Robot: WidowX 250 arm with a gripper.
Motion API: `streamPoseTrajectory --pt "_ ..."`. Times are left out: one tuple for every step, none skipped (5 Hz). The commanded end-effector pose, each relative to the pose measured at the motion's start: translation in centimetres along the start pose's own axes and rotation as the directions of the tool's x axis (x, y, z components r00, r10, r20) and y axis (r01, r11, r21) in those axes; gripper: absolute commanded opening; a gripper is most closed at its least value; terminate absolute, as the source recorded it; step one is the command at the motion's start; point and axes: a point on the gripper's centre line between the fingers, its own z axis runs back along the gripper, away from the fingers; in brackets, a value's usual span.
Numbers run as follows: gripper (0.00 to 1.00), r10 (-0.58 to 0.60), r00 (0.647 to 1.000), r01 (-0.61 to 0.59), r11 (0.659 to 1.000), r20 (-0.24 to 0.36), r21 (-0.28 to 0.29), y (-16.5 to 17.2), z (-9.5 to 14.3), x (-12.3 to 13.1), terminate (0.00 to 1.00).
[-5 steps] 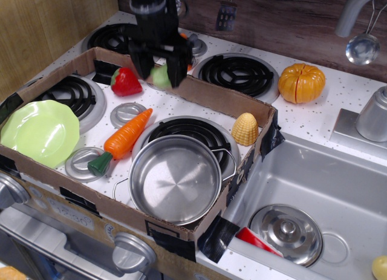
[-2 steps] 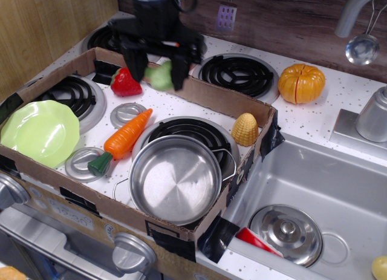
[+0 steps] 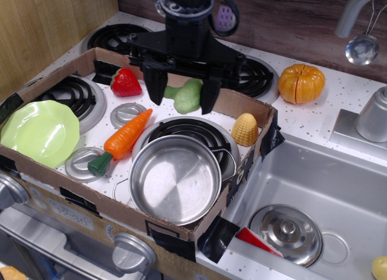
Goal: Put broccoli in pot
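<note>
The pale green broccoli hangs between the two black fingers of my gripper, lifted above the stove top inside the cardboard box. The gripper is shut on it. It is behind and a little above the shiny steel pot, which stands empty on the front burner with its wire handles at the sides. The arm rises from the gripper toward the back wall.
A cardboard box wall rings the stove area. Inside it are a strawberry, a carrot, a lime-green plate and a yellow corn piece. An orange pumpkin sits behind. A steel lid lies in the sink.
My gripper has lifted the broccoli and carried it right and forward, away from the strawberry and toward the pot. The other things have not moved.
</note>
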Motion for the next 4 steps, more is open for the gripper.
streamPoseTrajectory --pt "0.00 0.074 0.997 -0.075 0.997 -0.032 -0.020 -0.5 -1.4 -1.8 0.00" --pt "0.00 0.089 0.989 -0.095 0.995 -0.122 -0.044 0.3 -3.5 -2.5 0.00" --pt "1.00 0.073 0.989 -0.079 0.996 -0.127 -0.042 1.0 -4.1 -2.5 0.00" --pt "1.00 0.059 0.989 -0.066 0.997 -0.137 -0.046 1.5 -3.9 -2.1 0.00"
